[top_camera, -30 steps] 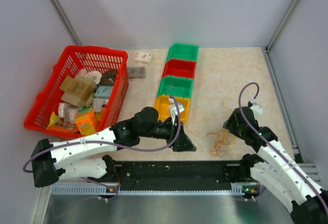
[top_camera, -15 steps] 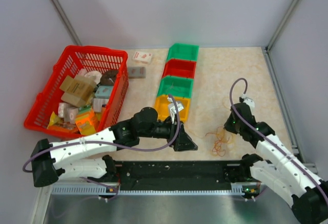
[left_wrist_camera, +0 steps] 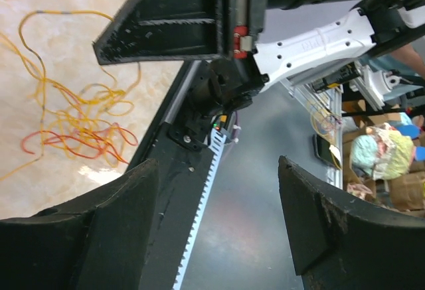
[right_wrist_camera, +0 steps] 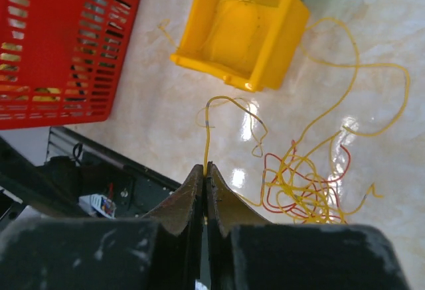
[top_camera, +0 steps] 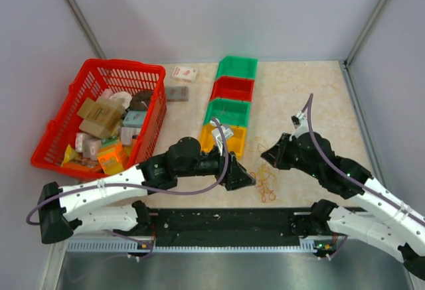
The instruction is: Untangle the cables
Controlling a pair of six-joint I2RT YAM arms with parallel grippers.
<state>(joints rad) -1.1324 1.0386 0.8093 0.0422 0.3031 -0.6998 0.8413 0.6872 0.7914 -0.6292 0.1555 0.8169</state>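
The cables [top_camera: 265, 182] are a loose tangle of yellow, orange and red strands on the table, near the front edge. The right wrist view shows the cables [right_wrist_camera: 302, 184] beside my right gripper [right_wrist_camera: 204, 168], which is shut on one yellow strand rising out of them. Seen from above, the right gripper [top_camera: 267, 152] hangs just behind the tangle. My left gripper [top_camera: 248, 178] is close on the tangle's left side. In its own view the left gripper [left_wrist_camera: 216, 170] is open and empty, with the cables [left_wrist_camera: 80, 117] off to the left.
A red basket [top_camera: 123, 66] full of packages stands at the left. Behind the tangle runs a row of bins: yellow [top_camera: 226, 139], green [top_camera: 227, 112], red [top_camera: 232, 89], green [top_camera: 237, 68]. Two small packets [top_camera: 184, 73] lie at the back. A black rail [top_camera: 226, 220] lines the near edge.
My right gripper has shut on a yellow strand and moved left, pulling the tangle left with it. The left gripper has opened wider and edged towards the tangle.
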